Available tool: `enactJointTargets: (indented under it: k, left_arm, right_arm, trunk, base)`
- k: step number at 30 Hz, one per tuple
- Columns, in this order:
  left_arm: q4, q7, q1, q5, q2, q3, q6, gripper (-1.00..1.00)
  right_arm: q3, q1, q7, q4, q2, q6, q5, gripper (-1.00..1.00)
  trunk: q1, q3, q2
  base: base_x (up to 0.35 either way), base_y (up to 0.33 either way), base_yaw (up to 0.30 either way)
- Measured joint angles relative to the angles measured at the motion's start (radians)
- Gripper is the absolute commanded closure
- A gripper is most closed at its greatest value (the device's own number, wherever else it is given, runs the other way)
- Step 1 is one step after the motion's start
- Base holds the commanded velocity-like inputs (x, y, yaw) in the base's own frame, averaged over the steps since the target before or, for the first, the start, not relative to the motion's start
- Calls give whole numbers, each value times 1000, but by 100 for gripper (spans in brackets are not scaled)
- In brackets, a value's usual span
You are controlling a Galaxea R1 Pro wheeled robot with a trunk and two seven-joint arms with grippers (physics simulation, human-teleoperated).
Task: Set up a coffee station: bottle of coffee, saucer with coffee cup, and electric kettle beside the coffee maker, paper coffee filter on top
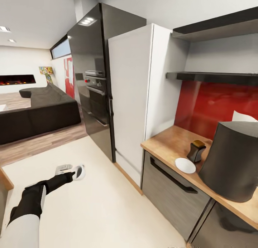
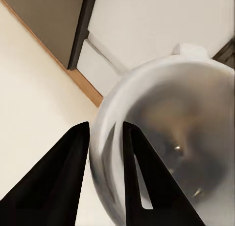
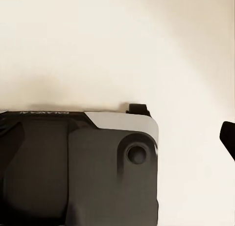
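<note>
Bright, even indoor light, with recessed ceiling spots (image 1: 4,28) glowing at the upper left of the head view. The tall glossy black oven cabinet mirrors a ceiling lamp, and the red glass backsplash (image 1: 215,106) shows soft sheen. Edges bend with wide-angle distortion. The left wrist view is blurred close up.

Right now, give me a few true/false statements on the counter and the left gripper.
1. The saucer lies on the countertop. True.
2. The coffee jar stands on the lower black shelf. False: it stands on the countertop behind the saucer.
3. The left gripper holds the white cup, one finger inside its rim. True.
4. The cup sits on the saucer. False: the saucer is bare; the cup is out over the floor in the left gripper.
5. The coffee maker stands on the countertop, with the white filter showing at its top. True.
</note>
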Motion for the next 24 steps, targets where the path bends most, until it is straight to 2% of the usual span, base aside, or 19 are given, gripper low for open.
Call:
enactJointTargets:
  k: [6, 8, 9, 12, 13, 16, 20, 21, 22, 24]
  left_arm:
    - [-4, 3, -16, -5, -5, -10, 36, 100]
    - [-6, 3, -40, -2, -6, -36, 105, 100]
    - [-6, 3, -71, 1, -5, -69, 165, 100]
    - [-6, 6, -147, 4, -7, -149, 263, 100]
    - [-6, 6, -156, -2, -7, -157, 272, 100]
    - [-5, 6, -216, 5, -8, -206, 370, 100]
    - [-4, 6, -272, 2, -7, -225, 441, 100]
    - [-4, 3, -319, -3, -3, -229, 523, 100]
    - [-4, 3, -340, 9, -3, -231, 551, 100]
    - [-3, 3, -349, 1, -4, -233, 563, 100]
  right_arm:
    - [0, 0, 2, -1, 2, 1, -3, -100]
    - [2, 0, 3, -1, 4, 0, -1, -100]
    - [2, 0, 3, -1, 4, 0, 0, -100]
    - [3, 0, 3, -1, 5, -1, 1, -100]
    - [3, 0, 3, -1, 5, -1, 1, -100]
    - [-2, 0, 3, -2, 4, -1, -2, -100]
    - [-4, 0, 2, -3, 3, -1, -4, -100]
    - [-4, 0, 2, -2, 3, 1, -4, -100]
    - [-3, 0, 2, -2, 3, 1, -4, -100]
    - [-4, 0, 2, -2, 2, 0, -4, -100]
  trunk:
    - [0, 0, 0]
    - [0, 0, 0]
    - [0, 0, 0]
    - [0, 0, 0]
    - [0, 0, 0]
    - [0, 0, 0]
    - [0, 0, 0]
    - [0, 0, 0]
    - [0, 0, 0]
    - [0, 0, 0]
  base:
    - [1, 1, -192]
    - [0, 0, -30]
    - [0, 0, -13]
    - [0, 0, -3]
    - [0, 0, -1]
    - [0, 0, 0]
    - [0, 0, 0]
    - [0, 0, 0]
    - [0, 0, 0]
    - [0, 0, -106]
